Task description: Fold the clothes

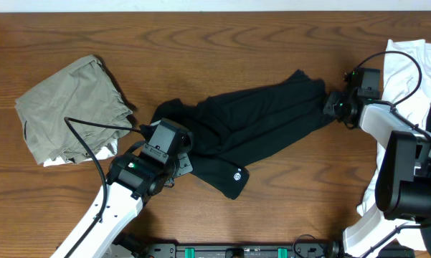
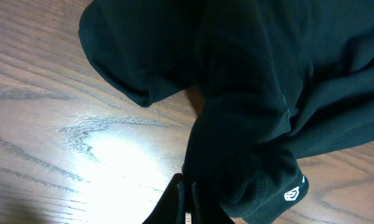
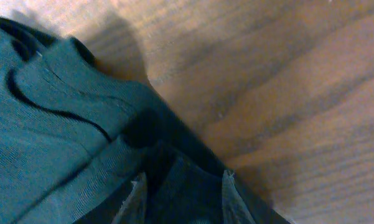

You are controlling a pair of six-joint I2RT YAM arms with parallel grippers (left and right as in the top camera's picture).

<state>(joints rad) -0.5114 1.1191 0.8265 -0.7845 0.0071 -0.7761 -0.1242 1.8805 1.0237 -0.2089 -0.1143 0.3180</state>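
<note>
Nearest the overhead lens we log the right arm (image 1: 405,175), bulky at the lower right corner, with its right gripper (image 1: 335,104) reaching left to the black shirt (image 1: 265,118). In the right wrist view both fingers (image 3: 135,198) straddle a bunched edge of that shirt, the jaws closing onto cloth that fills the gap, and bare wood runs off to the right. At the shirt's opposite, left end sits the left gripper (image 1: 178,152). Only the left wrist view shows its jaws, drawn to a thin slit with cloth heaped against them; we cannot tell whether any is pinched. We find the shirt in the middle of the bench (image 1: 222,43), a crumpled band from lower left to upper right, one sleeve with a white logo (image 1: 237,173) trailing toward the near edge. At the left, just beside the shirt's end, an olive-grey garment (image 1: 72,107) lies crumpled, white cloth (image 1: 57,162) peeking from under it. At the right edge a white garment (image 1: 409,68) lies behind the right arm. Bare wood shows between the shirt and the far edge. Only the overhead view shows both side piles.
</note>
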